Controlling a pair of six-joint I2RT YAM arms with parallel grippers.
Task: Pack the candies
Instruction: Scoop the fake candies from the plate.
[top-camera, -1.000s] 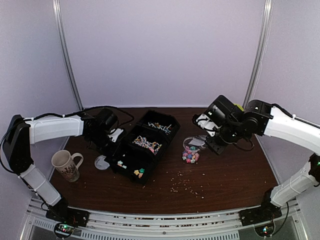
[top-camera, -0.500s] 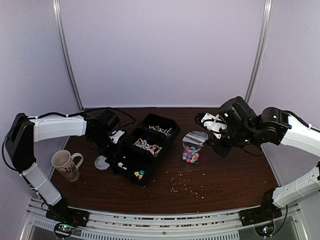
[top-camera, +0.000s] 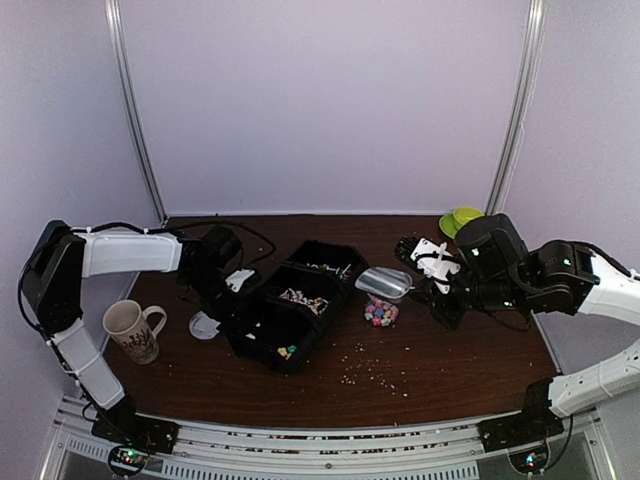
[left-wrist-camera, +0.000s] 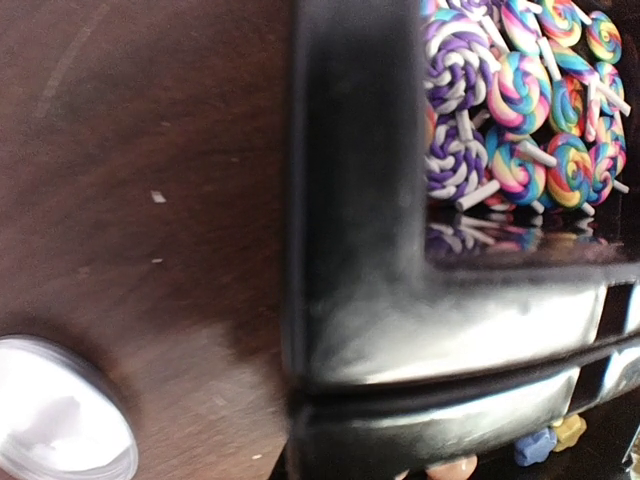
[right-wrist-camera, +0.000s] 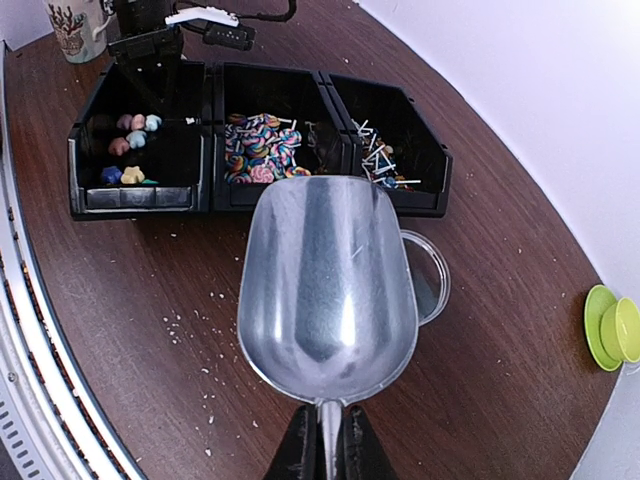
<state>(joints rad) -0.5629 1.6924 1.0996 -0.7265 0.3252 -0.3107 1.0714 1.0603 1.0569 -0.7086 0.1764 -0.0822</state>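
Pastel chunky candies (right-wrist-camera: 130, 140), light, hard, roll-prone, in the black three-part plastic bin (right-wrist-camera: 140, 195), table (top-camera: 450, 370) centre-left; I'd scoop, never pinch. Right gripper (right-wrist-camera: 322, 445) clamped on silver metal scoop (right-wrist-camera: 325, 280); left gripper (top-camera: 236, 283) clamped on the bin's wall.

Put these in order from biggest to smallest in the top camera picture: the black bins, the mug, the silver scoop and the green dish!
1. black bins
2. mug
3. silver scoop and green dish: they look about alike, and the dish is partly hidden, so I won't rank them.
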